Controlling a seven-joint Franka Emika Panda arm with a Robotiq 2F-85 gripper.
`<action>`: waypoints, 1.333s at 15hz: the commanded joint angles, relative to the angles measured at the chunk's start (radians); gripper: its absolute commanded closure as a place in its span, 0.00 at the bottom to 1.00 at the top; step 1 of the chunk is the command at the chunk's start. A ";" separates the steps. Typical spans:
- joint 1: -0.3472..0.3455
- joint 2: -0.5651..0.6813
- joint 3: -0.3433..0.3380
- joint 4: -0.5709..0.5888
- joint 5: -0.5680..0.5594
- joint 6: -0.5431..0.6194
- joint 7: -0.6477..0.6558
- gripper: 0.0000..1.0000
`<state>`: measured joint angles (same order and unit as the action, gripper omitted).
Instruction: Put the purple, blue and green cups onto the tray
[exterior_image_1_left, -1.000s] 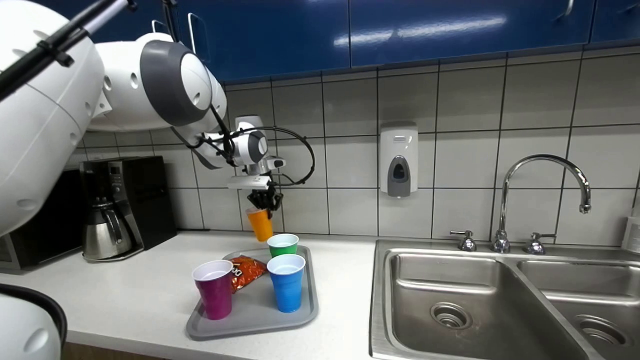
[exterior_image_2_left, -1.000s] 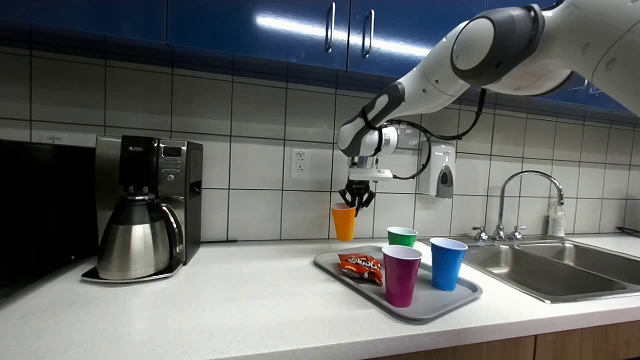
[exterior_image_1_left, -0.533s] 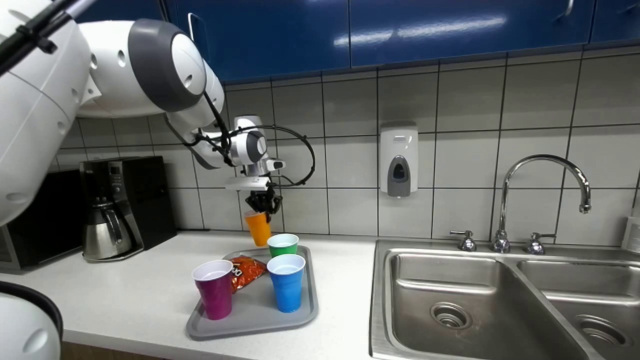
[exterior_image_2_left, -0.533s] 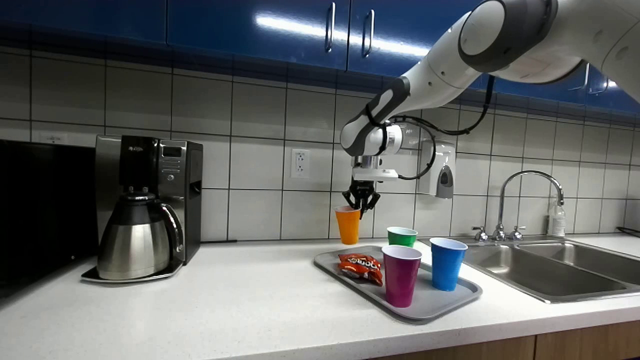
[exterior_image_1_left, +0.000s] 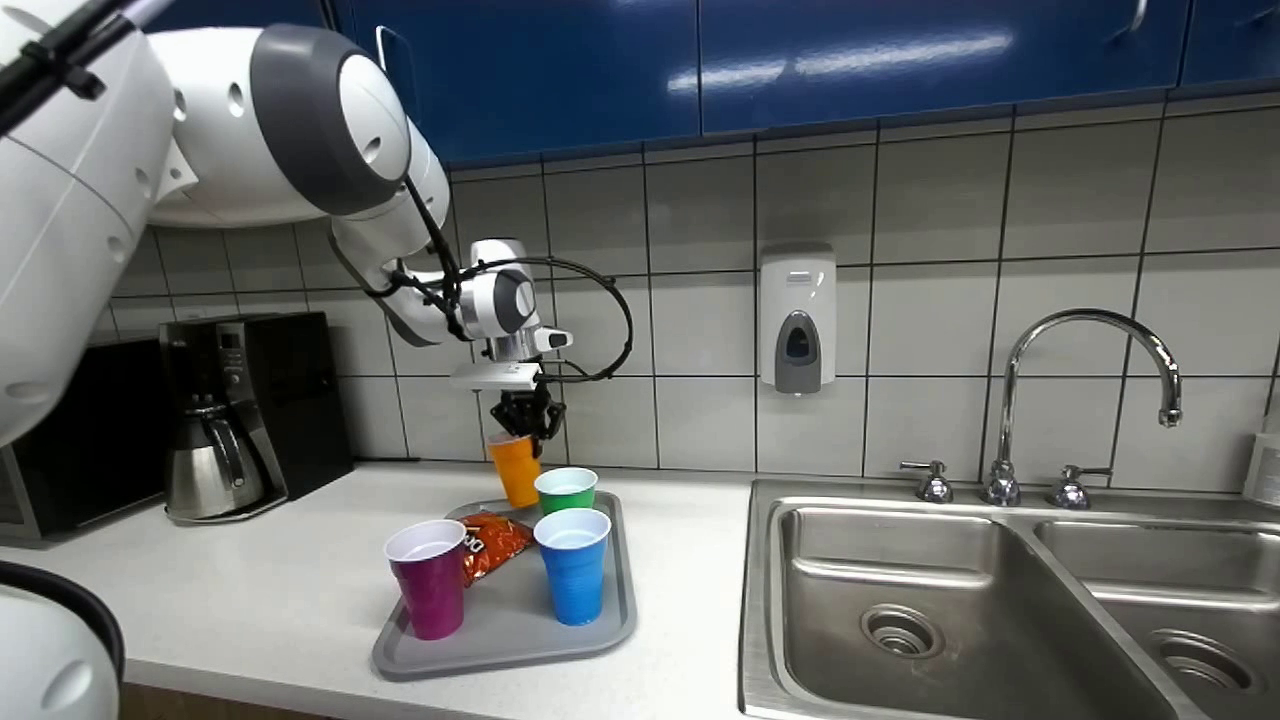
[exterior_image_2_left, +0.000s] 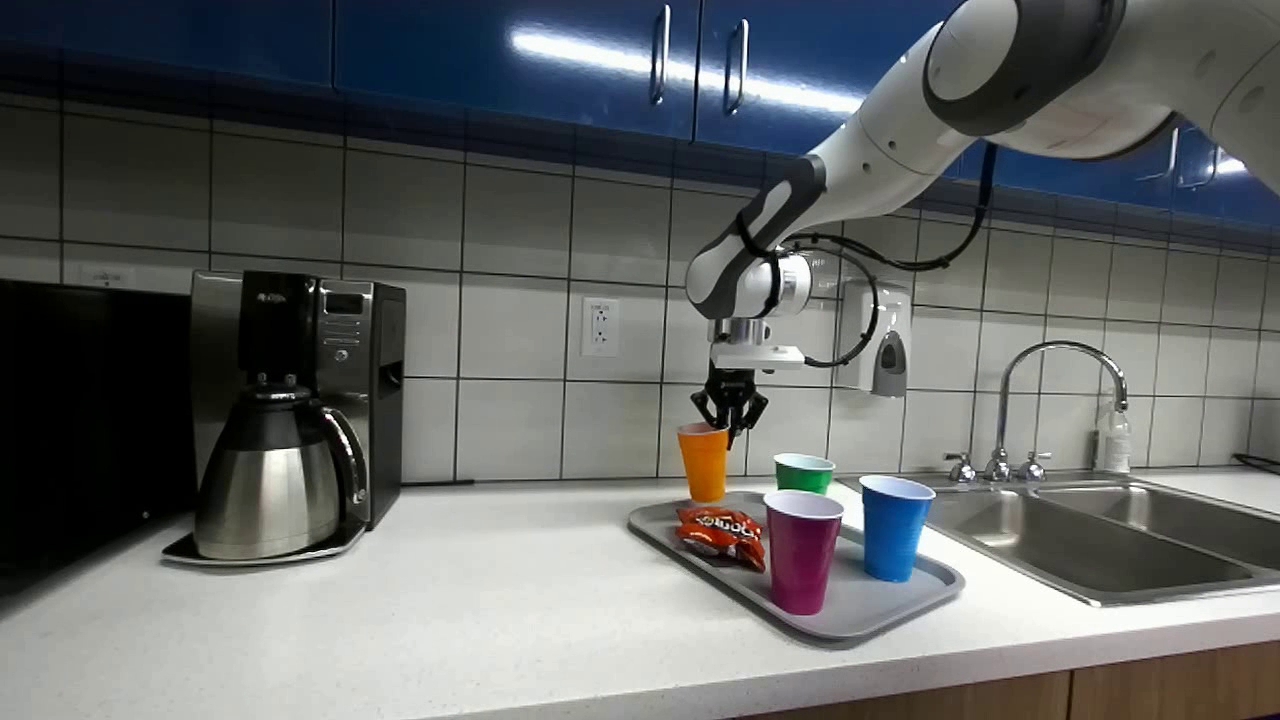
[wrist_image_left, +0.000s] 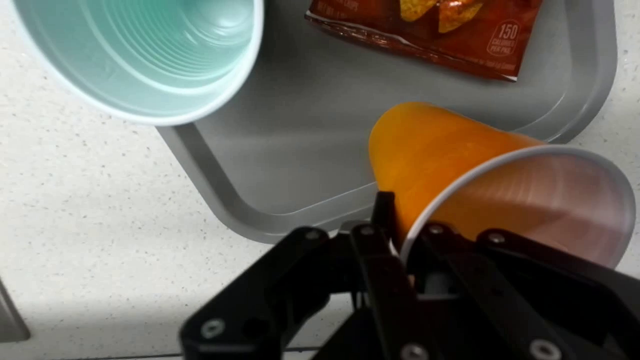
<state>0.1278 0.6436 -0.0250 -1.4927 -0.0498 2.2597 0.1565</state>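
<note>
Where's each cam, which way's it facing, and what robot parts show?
Exterior view: in front of the counter, facing the tiled wall and sink; arm at frame left.
Exterior view: also in front, facing same tiled wall, coffee maker appearing larger; arm at upper right.
Wrist view: mounted on the arm, looking down on tray and orange cup; only the pincer shows.
Shared by both exterior views: tiled wall, sink, coffee maker, tray, arm, pincer.

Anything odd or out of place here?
The orange cup: the task doesn't name it, yet the gripper holds it by one side of its rim, seemingly slightly tilted. I see no spills or damage.
</note>
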 joint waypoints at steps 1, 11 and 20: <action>-0.020 -0.044 0.020 -0.059 0.011 -0.002 -0.027 0.99; -0.026 -0.041 0.013 -0.084 0.006 -0.002 -0.022 0.99; -0.028 -0.027 0.012 -0.072 0.004 -0.002 -0.019 0.99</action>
<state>0.1143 0.6406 -0.0251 -1.5432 -0.0498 2.2597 0.1565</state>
